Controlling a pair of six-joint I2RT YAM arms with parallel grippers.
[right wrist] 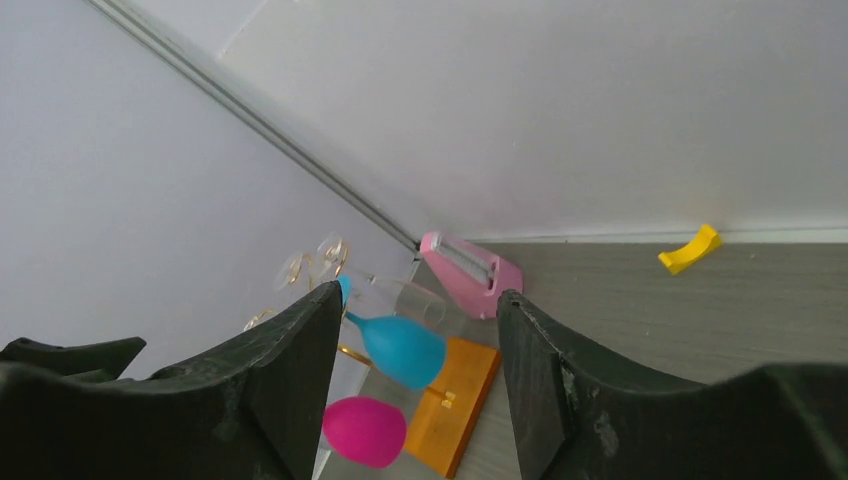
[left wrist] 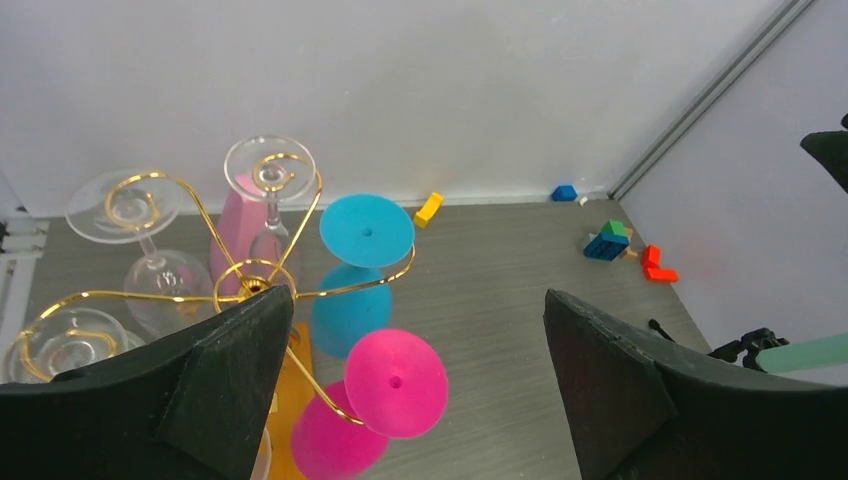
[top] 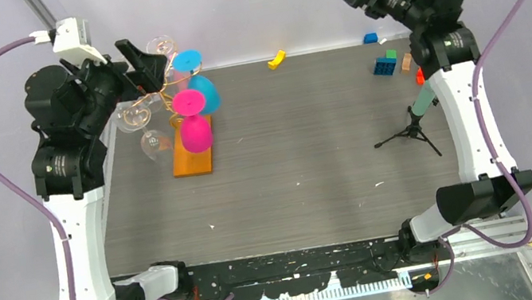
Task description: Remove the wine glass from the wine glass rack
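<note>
A grey wood-grain table (top: 305,160) fills mid-frame. At upper left the rack (top: 188,164) stands on its orange base, a pink wedge (left wrist: 236,232) just behind. A yellow piece (top: 277,59) lies top centre. Coloured blocks (top: 386,64) sit upper right, a black tripod (top: 410,129) below them.

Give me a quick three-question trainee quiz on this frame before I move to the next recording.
1. True or false: the left gripper has its fingers open, holding nothing.
2. The pink glass is: A hanging upside down on the wine glass rack; B lying on its side; C held by those fingers.
3. What colour is the rack's flat base?
Key: 1 true; 2 A; 3 orange.
</note>
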